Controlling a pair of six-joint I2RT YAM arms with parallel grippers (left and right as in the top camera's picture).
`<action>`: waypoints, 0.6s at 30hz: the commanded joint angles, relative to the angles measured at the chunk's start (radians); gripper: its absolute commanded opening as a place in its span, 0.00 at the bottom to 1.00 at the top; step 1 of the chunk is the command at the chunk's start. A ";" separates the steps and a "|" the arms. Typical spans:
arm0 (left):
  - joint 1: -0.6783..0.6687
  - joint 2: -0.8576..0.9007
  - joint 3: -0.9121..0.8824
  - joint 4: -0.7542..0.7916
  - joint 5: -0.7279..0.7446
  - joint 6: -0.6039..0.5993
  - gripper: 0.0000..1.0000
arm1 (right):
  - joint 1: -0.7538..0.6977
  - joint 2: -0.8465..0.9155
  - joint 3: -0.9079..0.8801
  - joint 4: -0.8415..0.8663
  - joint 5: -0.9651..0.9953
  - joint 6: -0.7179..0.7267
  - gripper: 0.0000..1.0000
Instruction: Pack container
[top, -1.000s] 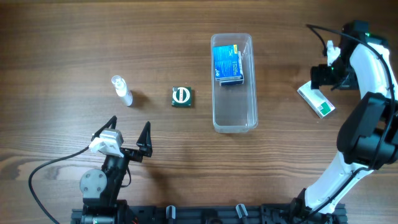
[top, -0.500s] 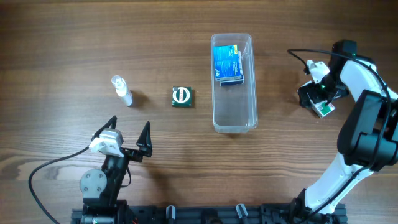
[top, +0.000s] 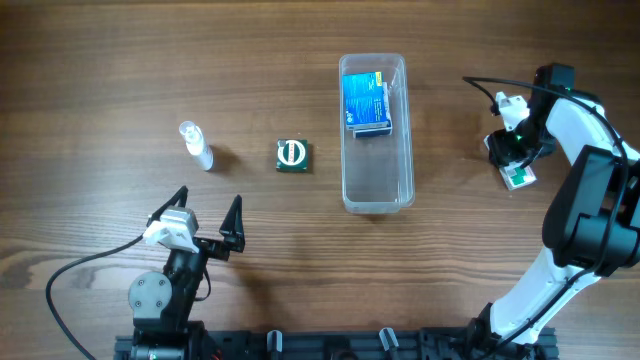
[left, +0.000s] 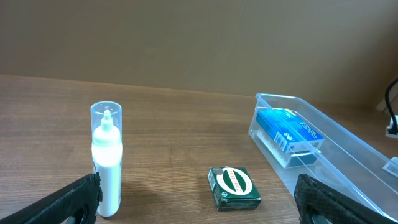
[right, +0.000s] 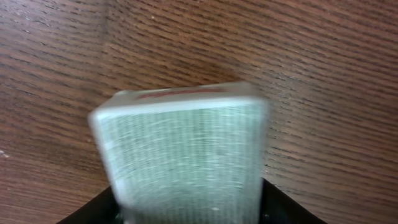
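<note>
One item was packed so far: a blue box (top: 366, 102) lay in the far end of the container (top: 377, 175), and the rest of the tub was bare. The container stood well off to the left of my right hand (top: 510, 158), and ahead and to the right of my left hand (top: 208, 205), roughly between the two.

Three things were outside it, by my count. My right hand was down over a white-and-green box (top: 519, 178) on the tabletop (top: 100, 80). That box filled the wrist view between the fingers, but I could not tell whether they were clamped on it. A small green box (top: 292, 155) and a small bottle (top: 195, 146) sat ahead of my left hand, whose fingers stood wide apart and held nothing. I judged the job about a quarter done.
</note>
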 joint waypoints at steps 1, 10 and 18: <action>0.010 -0.009 -0.005 -0.004 -0.005 -0.010 1.00 | 0.003 0.004 -0.012 0.004 -0.053 0.053 0.60; 0.010 -0.009 -0.005 -0.004 -0.005 -0.010 1.00 | 0.051 -0.017 0.063 -0.026 -0.152 0.178 0.49; 0.010 -0.009 -0.005 -0.004 -0.006 -0.010 1.00 | 0.130 -0.017 0.174 -0.091 -0.153 0.294 0.43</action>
